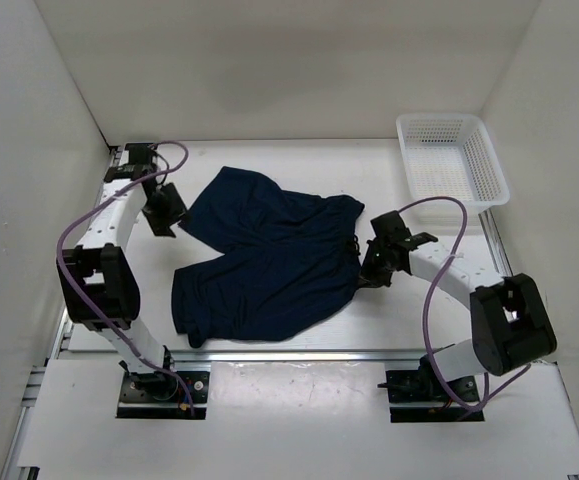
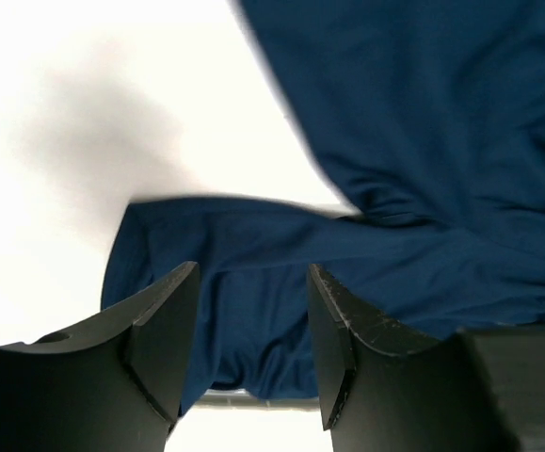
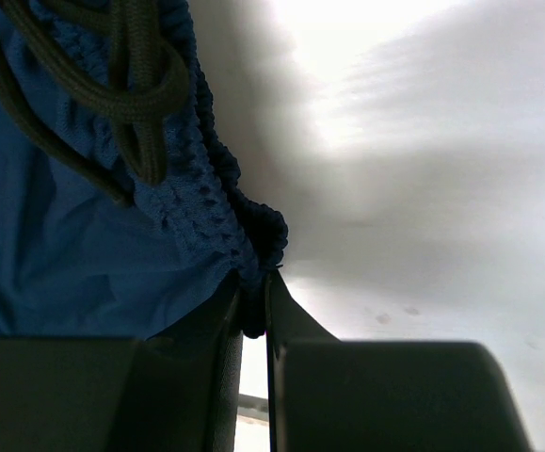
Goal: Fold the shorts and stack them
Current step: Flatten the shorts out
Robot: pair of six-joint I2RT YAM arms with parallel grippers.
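Observation:
The dark navy shorts (image 1: 269, 260) lie spread on the white table, waistband to the right, two legs to the left. My right gripper (image 1: 367, 272) is shut on the gathered waistband edge (image 3: 253, 235), next to the drawstring (image 3: 131, 85). My left gripper (image 1: 169, 222) is open at the upper leg's left edge; in the left wrist view its jaws stand apart (image 2: 253, 348) with the navy fabric (image 2: 413, 141) below and between them, not gripped.
A white mesh basket (image 1: 453, 158) stands at the back right. White walls enclose the table on three sides. A metal rail (image 1: 299, 355) runs along the near edge by the arm bases.

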